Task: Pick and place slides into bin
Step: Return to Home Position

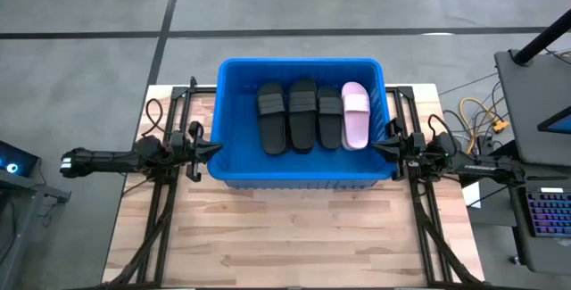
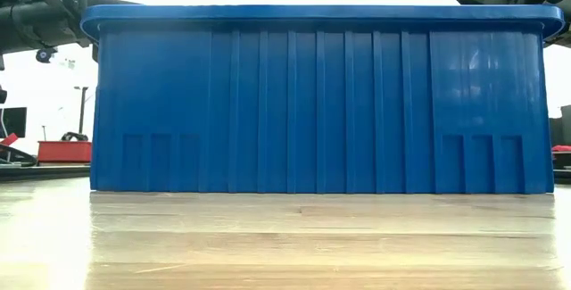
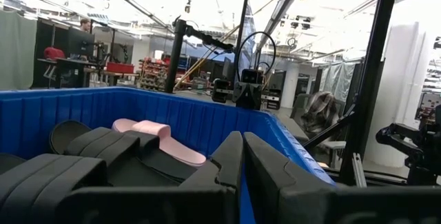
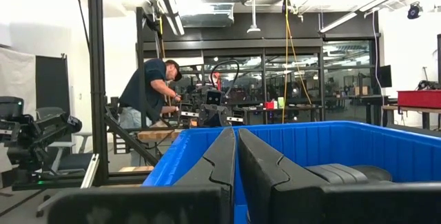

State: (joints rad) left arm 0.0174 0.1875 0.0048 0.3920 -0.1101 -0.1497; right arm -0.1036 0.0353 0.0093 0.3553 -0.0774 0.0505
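The blue bin [image 1: 303, 176] stands on the far middle of the wooden table [image 1: 294, 236]. On its floor, side by side, lie three black slides [image 1: 271, 116], [image 1: 302, 114], [image 1: 330, 116] and one pink slide [image 1: 355, 114]. No other slides are in view. My left gripper [image 1: 214, 148] is shut and empty at the bin's left rim. My right gripper [image 1: 376, 147] is shut and empty at the bin's right rim. The left wrist view shows the pink slide [image 3: 165, 141] among the black ones, past my left gripper [image 3: 242, 158]. The right wrist view shows a black slide [image 4: 344, 176] past my right gripper [image 4: 236, 156].
The near half of the table in front of the bin is bare wood. Black frame struts [image 1: 161, 210], [image 1: 428, 219] run along both sides. A keyboard and desk [image 1: 546, 214] stand off the right edge. A person [image 4: 148, 89] works in the room beyond the table.
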